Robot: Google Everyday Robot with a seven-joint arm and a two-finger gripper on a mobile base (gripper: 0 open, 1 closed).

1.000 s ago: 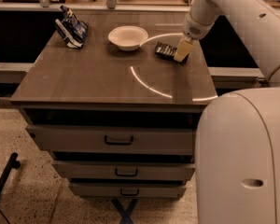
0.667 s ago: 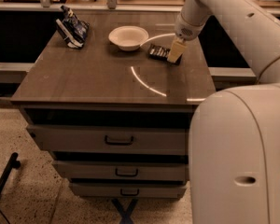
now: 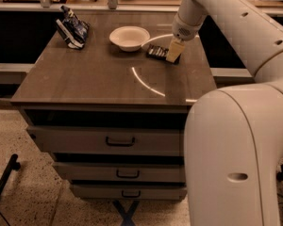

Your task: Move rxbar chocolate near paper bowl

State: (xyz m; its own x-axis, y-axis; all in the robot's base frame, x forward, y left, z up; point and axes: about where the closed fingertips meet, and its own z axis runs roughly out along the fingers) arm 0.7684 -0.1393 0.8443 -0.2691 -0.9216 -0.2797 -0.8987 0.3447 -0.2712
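One view, looking down from the table's front. Three things sit on the table (image 3: 85, 81): a snack bag (image 3: 73, 28) at the far left corner, the bowl (image 3: 129, 36) near the far middle, and the bar (image 3: 156, 52). The bar lies flat just right of the bowl, close to its rim but apparently not touching. That spot looks like "near" to me, so I judge the move almost complete, with only the claw's withdrawal left. The claw (image 3: 173, 52) points down onto the bar's right end, overlapping it. The arm (image 3: 236, 18) reaches in from the right, which keeps it clear of the bowl. Whether the claw is clamped on the bar or slackened I cannot tell.
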